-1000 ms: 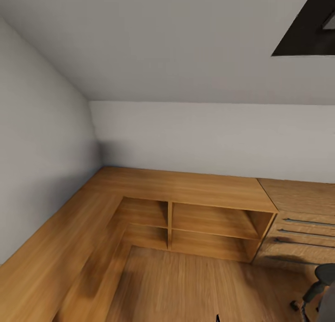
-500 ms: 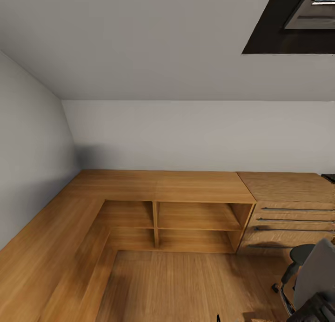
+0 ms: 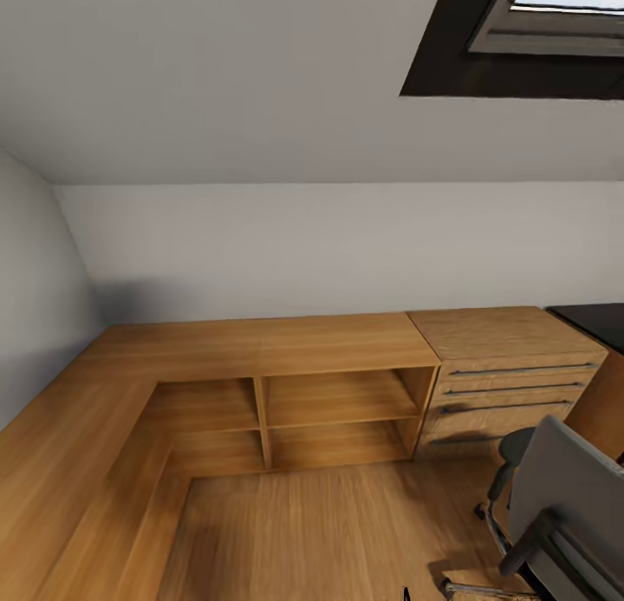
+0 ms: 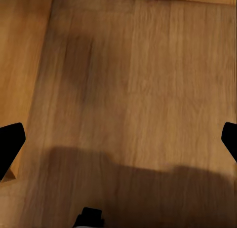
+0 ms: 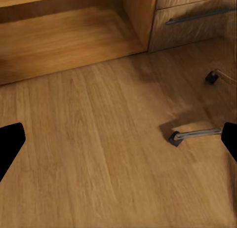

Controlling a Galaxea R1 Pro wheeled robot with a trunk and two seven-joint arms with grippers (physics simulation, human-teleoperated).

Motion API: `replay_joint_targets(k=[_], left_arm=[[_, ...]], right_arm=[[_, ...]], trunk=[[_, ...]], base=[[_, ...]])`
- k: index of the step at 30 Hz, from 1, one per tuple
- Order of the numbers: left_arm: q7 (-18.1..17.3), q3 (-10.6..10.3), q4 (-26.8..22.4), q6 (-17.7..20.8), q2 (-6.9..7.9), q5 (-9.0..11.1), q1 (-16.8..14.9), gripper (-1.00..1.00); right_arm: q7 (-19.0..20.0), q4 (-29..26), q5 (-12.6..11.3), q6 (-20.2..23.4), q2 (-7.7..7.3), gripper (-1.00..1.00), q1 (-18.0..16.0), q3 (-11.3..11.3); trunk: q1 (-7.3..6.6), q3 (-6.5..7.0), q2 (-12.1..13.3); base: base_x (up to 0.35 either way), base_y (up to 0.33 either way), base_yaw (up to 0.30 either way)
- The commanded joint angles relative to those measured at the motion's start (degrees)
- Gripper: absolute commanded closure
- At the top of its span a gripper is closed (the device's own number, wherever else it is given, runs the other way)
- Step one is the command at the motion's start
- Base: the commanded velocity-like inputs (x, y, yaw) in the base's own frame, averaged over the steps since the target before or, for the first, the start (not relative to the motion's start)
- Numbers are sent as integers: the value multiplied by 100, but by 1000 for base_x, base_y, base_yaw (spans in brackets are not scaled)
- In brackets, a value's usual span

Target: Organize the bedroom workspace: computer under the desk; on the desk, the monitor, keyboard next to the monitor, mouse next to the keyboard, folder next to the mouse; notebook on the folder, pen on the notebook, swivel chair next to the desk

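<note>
The head view had panned right since earlier: the swivel chair showed more fully, and a black corner, possibly the desk, appeared. The left gripper and right gripper were spread wide, holding nothing.

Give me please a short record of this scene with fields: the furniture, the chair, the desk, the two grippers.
location: room corner under a sloped ceiling with a skylight
furniture: open wooden shelf unit, beside it a light wooden drawer cabinet
swivel chair: lower right of head view, grey back toward the camera; seat hidden
desk: black corner at right edge
left gripper: open, over wooden floor
right gripper: open, chair caster below it
</note>
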Motion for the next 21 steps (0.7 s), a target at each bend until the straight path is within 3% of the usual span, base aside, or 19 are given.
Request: replay_joint_targets(k=[1,21], left_arm=[[-35,32,-16,-6,-7,-51,-6,-100],[-84,-166,143,-165,3,-70,-17,-100]], right_arm=[[-47,1,-8,-10,-2,-100,-6,49],[-40,-21,7,-13,-19,-100,-6,49]], trunk=[[23,-26,-47],[463,-385,-849]], base=[[0,0,-253],[0,0,-256]])
